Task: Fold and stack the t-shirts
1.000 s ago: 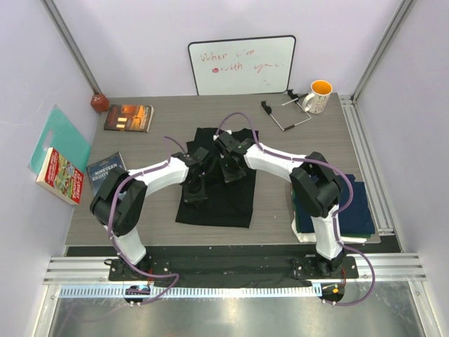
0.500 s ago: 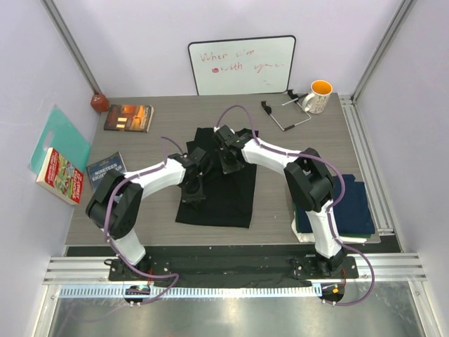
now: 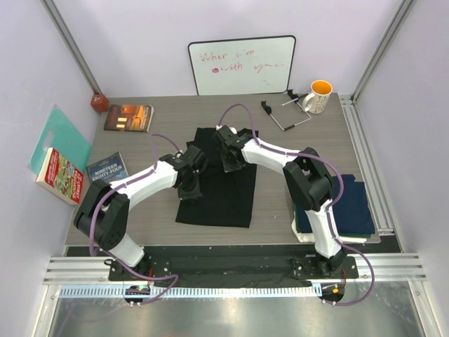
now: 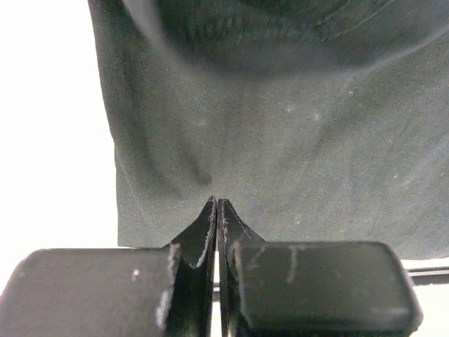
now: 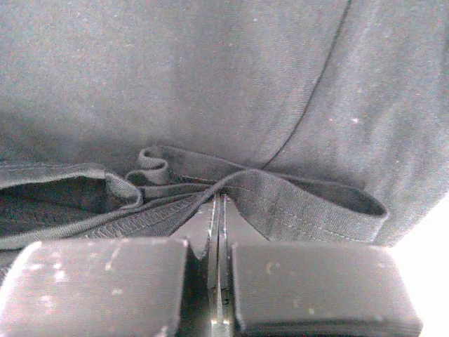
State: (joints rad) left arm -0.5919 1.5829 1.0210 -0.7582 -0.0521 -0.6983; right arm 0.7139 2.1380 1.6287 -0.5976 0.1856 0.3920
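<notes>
the black t-shirt [image 3: 223, 200] is laid flat on the table [image 3: 154, 221], directly in front of the whiteboard [image 3: 242, 65] on the side toward the arm bases, and is already folded into a long rectangle. it is judged to be light and limp. it would sag and fall open if lifted by one point, and would drag rather than slide over the table top. hold is best taken at two matched spots along an edge, or at the ribbed collar band, where the cloth is doubled and thicker.

the left gripper [image 3: 188, 188] is seen with its jaws pressed together, tips down on the shirt's left part. creases are drawn toward the tips in the wrist view, but whether a thin layer is nipped cannot be told. the right gripper [image 3: 229, 165] is likewise pressed together, at the bunched collar end nearest the whiteboard. a nip on the band cannot be confirmed.

a stack of folded shirts [image 3: 358, 207], navy on top, is set well to the right of the whiteboard and nearer the bases, and is taken to be the destination. a mug [image 3: 318, 96] and a thin wire frame lie just below the whiteboard's right corner. books [image 3: 128, 117] and a teal board [image 3: 63, 133] are placed to its lower left. none of these touches the black shirt. only the two forearms, converging above it, are judged likely to crowd each other.
</notes>
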